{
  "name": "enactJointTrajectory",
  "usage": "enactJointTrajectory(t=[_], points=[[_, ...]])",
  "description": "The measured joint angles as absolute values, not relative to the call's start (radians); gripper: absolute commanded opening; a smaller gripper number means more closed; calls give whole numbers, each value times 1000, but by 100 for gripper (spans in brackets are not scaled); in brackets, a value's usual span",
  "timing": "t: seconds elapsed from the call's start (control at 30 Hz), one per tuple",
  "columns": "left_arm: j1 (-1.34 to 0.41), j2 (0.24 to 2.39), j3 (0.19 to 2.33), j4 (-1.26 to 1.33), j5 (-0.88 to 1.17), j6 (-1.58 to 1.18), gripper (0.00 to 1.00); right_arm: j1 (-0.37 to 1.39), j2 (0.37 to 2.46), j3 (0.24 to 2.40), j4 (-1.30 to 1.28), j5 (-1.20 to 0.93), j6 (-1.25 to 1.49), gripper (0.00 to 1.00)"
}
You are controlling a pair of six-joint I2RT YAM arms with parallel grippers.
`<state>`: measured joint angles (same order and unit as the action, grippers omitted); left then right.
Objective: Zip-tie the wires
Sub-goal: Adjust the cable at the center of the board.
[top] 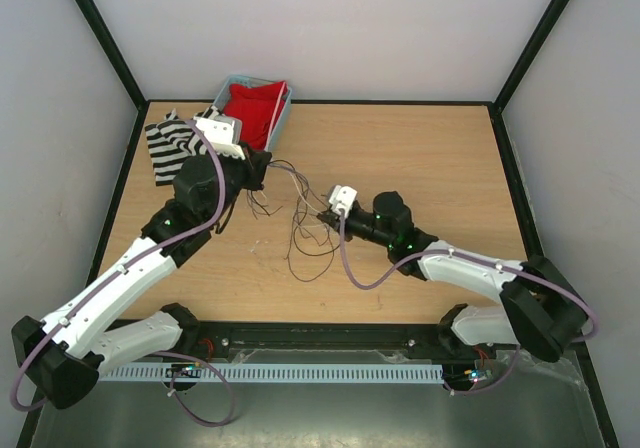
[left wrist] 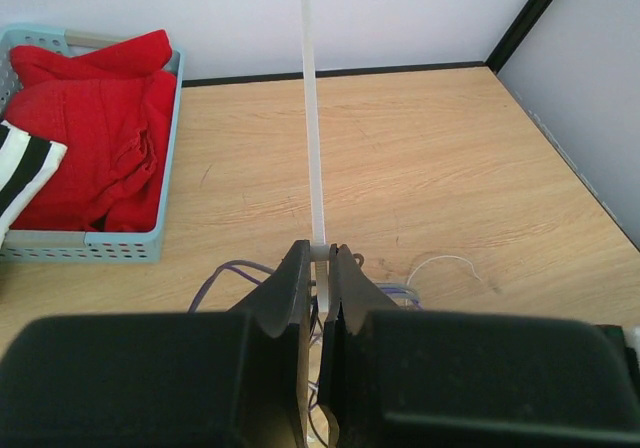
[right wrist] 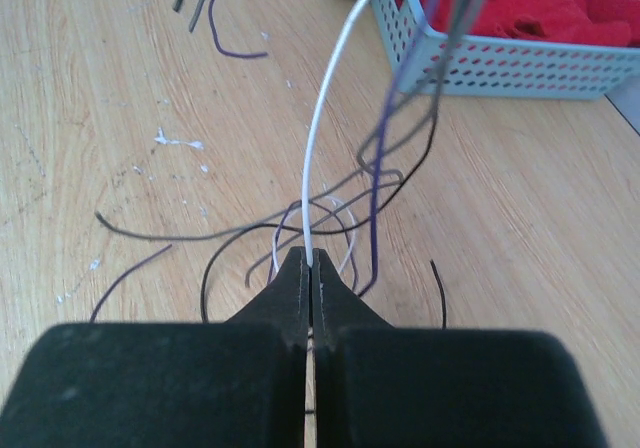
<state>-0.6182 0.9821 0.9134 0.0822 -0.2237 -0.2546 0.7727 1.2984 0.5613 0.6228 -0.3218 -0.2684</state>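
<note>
While your left pincer (left wrist: pixel 318 264) is gripping the zip tie (left wrist: pixel 312 118), your right pincer (right wrist: pixel 311 268) is clenching a white wire (right wrist: pixel 312 178) for bundling.

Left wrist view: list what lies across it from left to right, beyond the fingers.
striped cloth → red cloth → zip tie → pale wire

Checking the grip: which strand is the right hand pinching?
The white strand, arcing up from the shut right hand; the dark strands run beside it, ungripped.
</note>
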Motion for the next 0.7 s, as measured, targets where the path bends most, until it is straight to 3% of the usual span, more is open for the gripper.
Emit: enactJointTrajectory(t=[0.7], points=[[-596, 1003, 913, 76, -209, -261, 0, 632, 1074, 428, 500, -304, -219, 0]])
